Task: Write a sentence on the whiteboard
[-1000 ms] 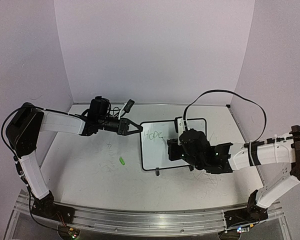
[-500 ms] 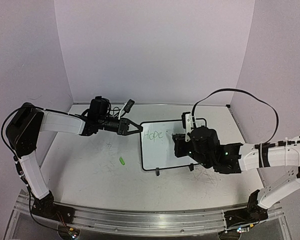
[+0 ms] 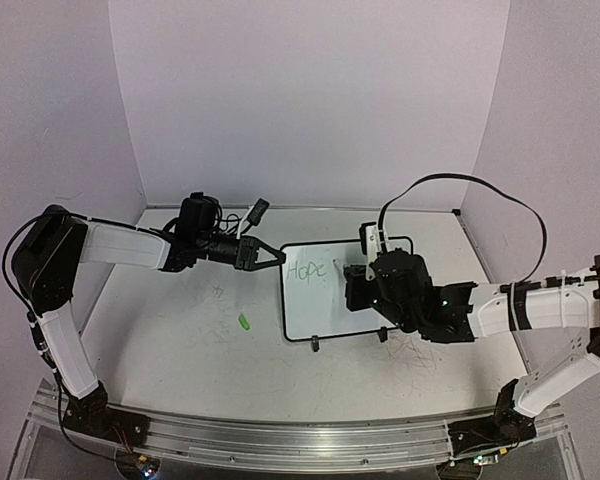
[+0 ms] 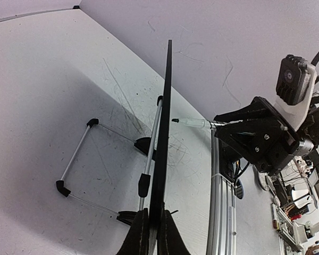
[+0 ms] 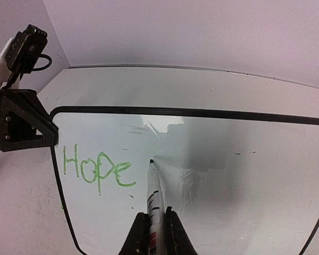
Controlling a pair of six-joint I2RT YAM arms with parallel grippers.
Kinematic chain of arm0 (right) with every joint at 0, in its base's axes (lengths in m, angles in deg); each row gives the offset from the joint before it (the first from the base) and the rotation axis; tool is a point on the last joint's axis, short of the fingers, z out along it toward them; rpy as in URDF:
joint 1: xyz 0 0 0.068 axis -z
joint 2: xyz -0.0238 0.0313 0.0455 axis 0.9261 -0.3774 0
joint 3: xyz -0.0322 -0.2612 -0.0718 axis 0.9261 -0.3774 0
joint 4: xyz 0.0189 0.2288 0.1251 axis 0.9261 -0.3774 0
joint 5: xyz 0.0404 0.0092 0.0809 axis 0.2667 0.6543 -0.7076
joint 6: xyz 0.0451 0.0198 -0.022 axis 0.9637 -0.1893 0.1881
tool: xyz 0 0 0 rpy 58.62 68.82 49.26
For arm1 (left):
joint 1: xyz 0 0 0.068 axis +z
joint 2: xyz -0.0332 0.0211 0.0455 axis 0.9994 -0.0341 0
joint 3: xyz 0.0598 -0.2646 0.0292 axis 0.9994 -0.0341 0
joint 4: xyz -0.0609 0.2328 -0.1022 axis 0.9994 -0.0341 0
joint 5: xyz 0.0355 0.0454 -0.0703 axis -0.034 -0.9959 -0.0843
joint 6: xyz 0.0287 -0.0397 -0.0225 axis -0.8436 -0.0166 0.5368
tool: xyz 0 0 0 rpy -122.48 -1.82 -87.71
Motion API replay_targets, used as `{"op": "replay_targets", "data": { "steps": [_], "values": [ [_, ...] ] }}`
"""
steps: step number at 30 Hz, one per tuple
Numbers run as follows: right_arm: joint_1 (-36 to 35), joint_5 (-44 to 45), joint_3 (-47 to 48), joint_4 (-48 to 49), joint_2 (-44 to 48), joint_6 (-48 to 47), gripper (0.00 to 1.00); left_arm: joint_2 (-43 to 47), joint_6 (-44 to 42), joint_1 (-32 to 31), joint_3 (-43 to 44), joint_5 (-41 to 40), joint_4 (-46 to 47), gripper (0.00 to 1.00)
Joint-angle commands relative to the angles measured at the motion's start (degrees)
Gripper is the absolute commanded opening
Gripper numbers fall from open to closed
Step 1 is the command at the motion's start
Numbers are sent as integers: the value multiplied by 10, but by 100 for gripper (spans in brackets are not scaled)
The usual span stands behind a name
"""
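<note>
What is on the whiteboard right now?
The whiteboard bears the green word Hope near its left edge, the marker tip just right of it. From above, the right gripper covers its right part.

A robotics lab, set up as a test booth. Plain lilac walls (image 3: 310,100) close in a scuffed white table (image 3: 180,340) from 9 round to 3 o'clock. At 6 o'clock an aluminium rail (image 3: 280,437) carries the arm bases (image 3: 83,410). In the left wrist view, clutter (image 4: 292,207) of cables and gear lies at 4 o'clock.
</note>
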Motion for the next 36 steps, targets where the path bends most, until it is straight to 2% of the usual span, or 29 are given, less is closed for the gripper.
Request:
{"op": "replay_targets", "data": {
  "steps": [1,11,15,22,36],
  "values": [
    [3,12,26,17,-10,-3,0,32,4,-4,-3,22,10,0],
    [8,28,40,-6,-34,7,0,32,4,-5,-3,22,10,0],
    [8,30,32,-13,-16,11,0,31,4,-4,-3,21,9,0],
    [8,-30,6,3,25,-2,0,30,5,-4,-2,22,10,0],
    [8,-19,17,-6,-6,6,0,28,5,-4,-2,23,10,0]
  ]
}}
